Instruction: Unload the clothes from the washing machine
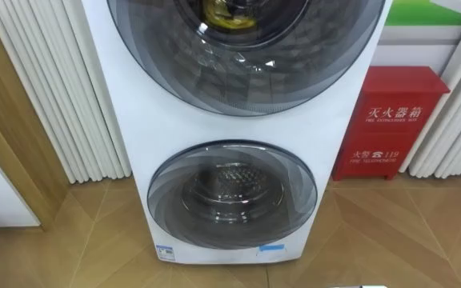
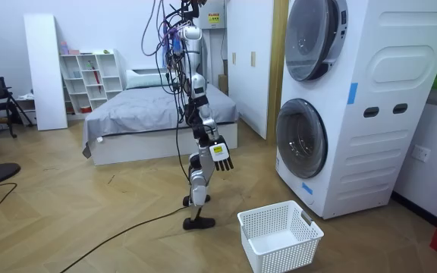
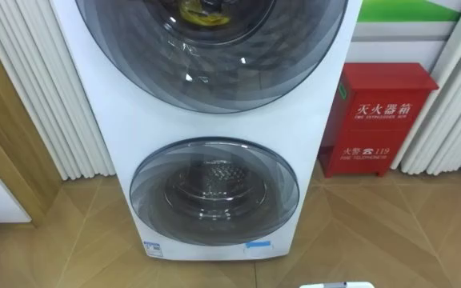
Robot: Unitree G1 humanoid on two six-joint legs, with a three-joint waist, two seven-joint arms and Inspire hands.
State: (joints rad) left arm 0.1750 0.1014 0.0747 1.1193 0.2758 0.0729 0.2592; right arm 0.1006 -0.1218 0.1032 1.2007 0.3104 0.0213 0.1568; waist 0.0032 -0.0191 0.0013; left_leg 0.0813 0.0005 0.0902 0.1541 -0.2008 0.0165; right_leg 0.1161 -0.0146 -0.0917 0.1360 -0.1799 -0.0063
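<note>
Both eye views look down from the robot's head at the front of the washing machine [image 1: 122, 96], near enough that its upper door [image 1: 246, 56] is cut by the top edge, and share nearly the same scene. The room view stands well off to the robot's side, taking in all but the top of the robot, the washing machine and a white basket [image 2: 279, 236].

- Upper door [image 1: 246, 56] and lower door [image 1: 232, 196] of the stacked washing machine [image 2: 378, 114] sit shut across their drums.
- White basket [image 2: 283, 258] stands on open floor [image 2: 127, 205] before it.
</note>
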